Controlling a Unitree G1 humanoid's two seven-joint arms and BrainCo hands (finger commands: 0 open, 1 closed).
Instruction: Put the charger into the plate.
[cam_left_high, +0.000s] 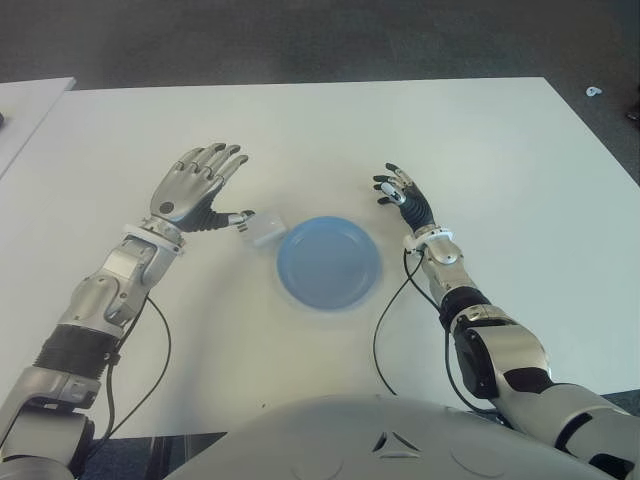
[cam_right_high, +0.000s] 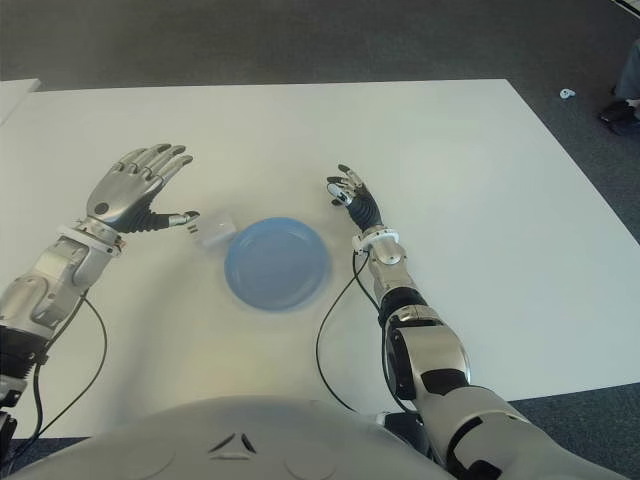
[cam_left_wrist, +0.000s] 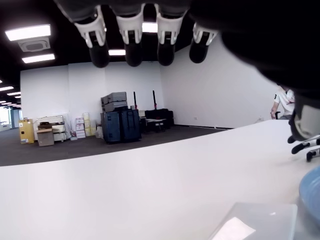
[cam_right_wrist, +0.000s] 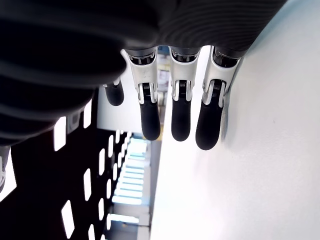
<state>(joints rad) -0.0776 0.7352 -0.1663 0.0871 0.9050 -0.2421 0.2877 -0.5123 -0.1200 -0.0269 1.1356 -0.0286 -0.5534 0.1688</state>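
Blue plate (cam_left_high: 329, 262) has nothing in it, charger (cam_left_high: 264, 231) sits beside it on the counter (cam_left_high: 480, 150); left hand (cam_left_high: 195, 186) open nearby, right hand (cam_left_high: 402, 195) open too.

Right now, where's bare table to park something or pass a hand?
Free: the wide table stretch beyond both hands, the strip right of the right robot hand, and the plate itself. Crowded: left of the plate, where the charger sits against its rim with the left robot hand's thumb at it.
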